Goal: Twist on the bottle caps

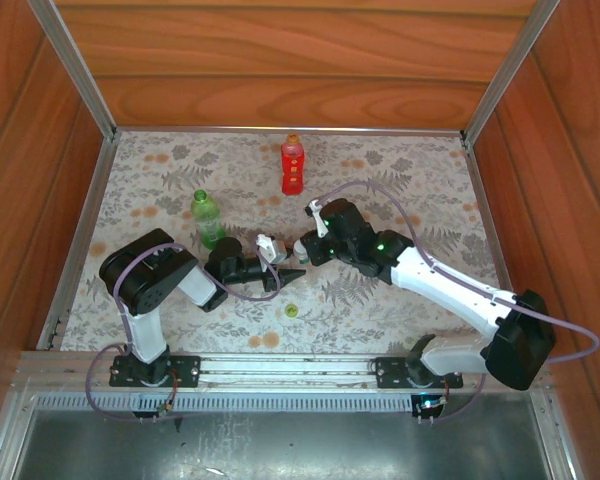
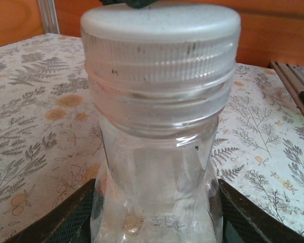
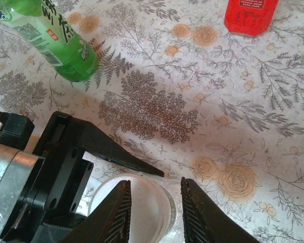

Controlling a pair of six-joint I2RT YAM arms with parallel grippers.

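Clear bottle (image 2: 157,172) upright, pinched low on both sides by left gripper (image 2: 157,225) fingers (image 2: 66,220). White cap (image 2: 159,40) sits on its neck. Right gripper (image 3: 154,212) fingers (image 3: 197,217) narrowly apart just over the cap; cannot tell whether they grip it.

A short clear plastic bottle (image 2: 157,172) stands upright at the middle of the tabletop (image 1: 420,190), with a white ribbed screw cap (image 2: 159,35) on its neck. A red labelled bottle (image 1: 292,172) stands at the back, wearing an orange cap (image 1: 293,139). A translucent green bottle (image 1: 209,222) stands to the left. A tiny yellow-green cap (image 1: 291,310) lies loose near the front.
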